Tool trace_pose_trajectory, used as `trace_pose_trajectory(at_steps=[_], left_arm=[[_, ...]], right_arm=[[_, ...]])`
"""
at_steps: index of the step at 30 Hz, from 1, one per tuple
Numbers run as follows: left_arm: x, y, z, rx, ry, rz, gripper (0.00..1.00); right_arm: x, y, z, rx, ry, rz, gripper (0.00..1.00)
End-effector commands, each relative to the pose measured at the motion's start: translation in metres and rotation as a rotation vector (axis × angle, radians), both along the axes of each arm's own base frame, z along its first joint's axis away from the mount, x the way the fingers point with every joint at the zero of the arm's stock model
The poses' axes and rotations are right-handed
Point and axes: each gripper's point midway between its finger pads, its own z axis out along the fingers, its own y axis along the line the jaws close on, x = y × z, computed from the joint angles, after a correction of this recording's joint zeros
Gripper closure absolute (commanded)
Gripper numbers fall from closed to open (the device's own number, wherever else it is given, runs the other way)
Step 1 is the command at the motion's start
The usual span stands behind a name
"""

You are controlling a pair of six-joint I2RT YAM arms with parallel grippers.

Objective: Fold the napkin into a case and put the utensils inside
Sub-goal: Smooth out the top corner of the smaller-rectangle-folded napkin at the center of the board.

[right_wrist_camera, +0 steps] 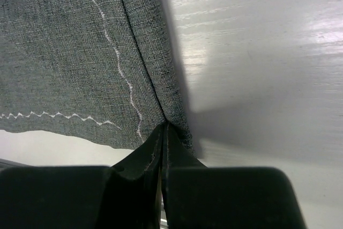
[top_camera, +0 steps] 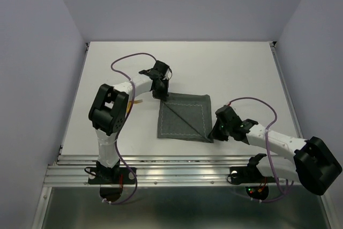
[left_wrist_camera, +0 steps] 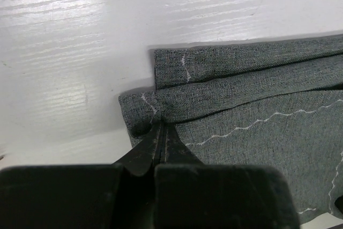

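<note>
On the left gripper (left_wrist_camera: pixel 162 124) the jaws are pinched shut on the far-left corner of the napkin (top_camera: pixel 185 116); on the right gripper (right_wrist_camera: pixel 165 126) they clamp its near-right corner. The cloth lies flat (a diagonal crease crossing it) on the white surface (top_camera: pixel 241 68), between both arms.

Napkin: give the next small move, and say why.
Probably open both grippers to let go of the pinched corners: the left gripper pinches the napkin at its far-left corner, the right gripper pinches its near-right corner, and it lies flat on the table.
</note>
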Motion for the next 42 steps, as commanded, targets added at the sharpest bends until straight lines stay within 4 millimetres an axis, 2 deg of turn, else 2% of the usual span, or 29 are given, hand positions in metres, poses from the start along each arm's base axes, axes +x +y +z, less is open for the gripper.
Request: trace_pose_trajectory(at_steps=[1,4,6,7,9,12,15,19,24,28,29,31,32,33,36,39,40,42], left_arm=[[0.006,0.0,-0.002,0.005,-0.012,-0.015,1.0],[0.014,-0.002,0.007,0.011,-0.033,-0.014,1.0],[0.024,0.0,0.025,0.02,-0.08,0.004,1.0],[0.028,0.001,0.033,0.022,-0.101,0.015,1.0],[0.037,0.003,0.063,0.02,-0.17,0.051,0.99],[0.044,0.013,0.099,0.037,-0.249,0.105,0.9],[0.041,0.017,0.12,0.04,-0.287,0.119,0.82],[0.027,0.019,0.119,0.048,-0.271,0.119,0.79],[0.011,0.015,0.117,0.035,-0.257,0.105,0.78],[0.0,0.012,0.116,0.036,-0.255,0.1,0.73],[-0.002,0.013,0.115,0.04,-0.255,0.1,0.71],[-0.006,0.014,0.117,0.051,-0.258,0.109,0.65],[-0.008,0.015,0.116,0.057,-0.257,0.11,0.64],[-0.009,0.016,0.119,0.055,-0.263,0.113,0.59],[-0.017,0.015,0.12,0.048,-0.262,0.105,0.56],[-0.029,0.009,0.119,0.042,-0.258,0.084,0.52],[-0.033,0.008,0.118,0.042,-0.256,0.075,0.48],[-0.047,-0.003,0.115,0.037,-0.251,0.035,0.45]], right_arm=[[-0.013,-0.007,-0.018,-0.035,0.043,0.003,0.99],[-0.004,-0.009,0.005,-0.042,-0.002,-0.024,0.99],[0.009,-0.016,0.03,-0.058,-0.085,-0.071,0.99],[0.013,-0.018,0.038,-0.061,-0.114,-0.082,0.98],[0.021,-0.027,0.048,-0.071,-0.156,-0.117,0.93],[0.022,-0.033,0.037,-0.104,-0.12,-0.13,0.92],[0.018,-0.035,0.021,-0.139,-0.072,-0.126,0.92],[0.015,-0.035,0.005,-0.164,-0.036,-0.103,0.95],[0.009,-0.014,-0.004,-0.069,-0.009,-0.04,0.97],[0.003,0.016,-0.006,-0.029,-0.007,0.02,0.98],[0.008,0.029,-0.001,0.001,-0.023,0.022,0.98],[0.002,0.049,-0.006,0.001,-0.014,0.069,0.98],[0.006,0.063,0.001,0.021,-0.027,0.071,0.98],[-0.001,0.073,-0.006,0.007,-0.012,0.104,0.98],[0.005,0.091,-0.002,0.025,-0.018,0.105,0.98],[0.009,0.08,0.004,-0.011,-0.049,0.067,0.96],[0.008,0.073,0.0,-0.038,-0.05,0.058,0.95],[0.015,0.058,0.012,-0.036,-0.085,0.02,0.93]])
